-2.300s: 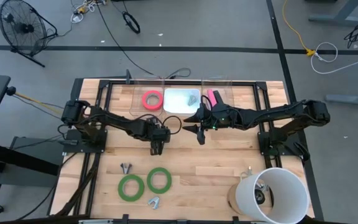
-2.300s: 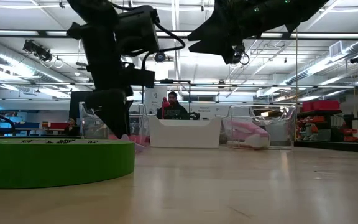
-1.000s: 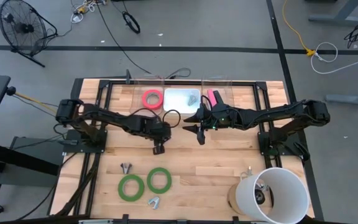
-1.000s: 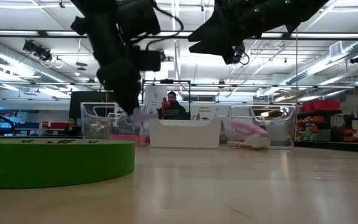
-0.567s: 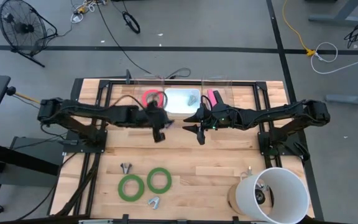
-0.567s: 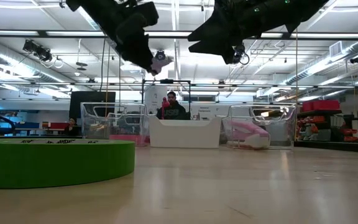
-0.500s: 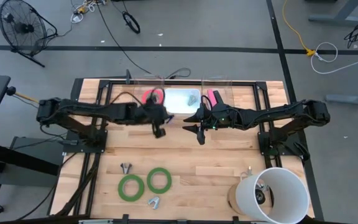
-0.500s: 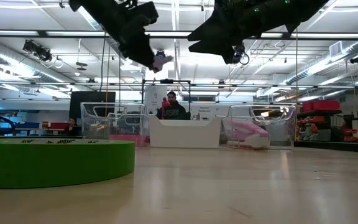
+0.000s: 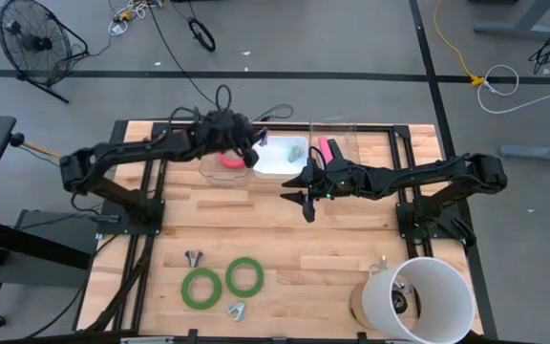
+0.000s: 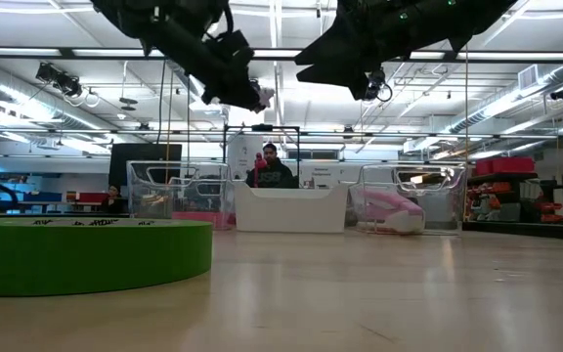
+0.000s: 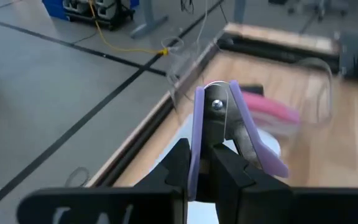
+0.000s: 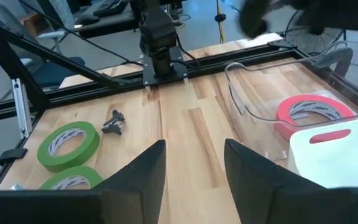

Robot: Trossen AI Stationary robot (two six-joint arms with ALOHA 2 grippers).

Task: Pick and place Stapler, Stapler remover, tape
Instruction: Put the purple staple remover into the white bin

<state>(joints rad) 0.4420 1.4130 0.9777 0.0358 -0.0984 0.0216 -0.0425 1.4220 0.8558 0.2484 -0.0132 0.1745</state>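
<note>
My left gripper (image 9: 250, 153) hangs high over the far bins, at the white tray's (image 9: 277, 159) left edge, shut on a lavender staple remover (image 11: 219, 124). My right gripper (image 9: 299, 198) hovers open over the table's middle with nothing between its fingers (image 12: 148, 168). The pinkish red tape (image 9: 227, 162) lies flat in a clear bin left of the tray. The pink stapler (image 9: 325, 148) lies in the clear bin right of it. Two green tape rolls (image 9: 201, 287) (image 9: 244, 276) lie flat near the front edge, with two more staple removers (image 9: 194, 257) (image 9: 236, 309) beside them. My left gripper pinches the staple remover between its two fingers (image 11: 178, 165). One lavender handle (image 11: 198, 134) stands in the gap, and the riveted end (image 11: 215, 104) sticks out past the fingertips. The second handle (image 11: 257, 143) splays out to one side. The remover is lifted clear, above the tray.
A white bucket (image 9: 420, 298) stands at the front right corner. A black frame (image 9: 275, 127) runs along the table's far edge and sides. A person sits behind the bins in the low view (image 10: 272, 166).
My left gripper has closed on the staple remover, risen from the table's middle and swung toward the far edge. It has turned about and now hangs over the far bins at the white tray's edge. The remover has been lifted clear and carried along.
</note>
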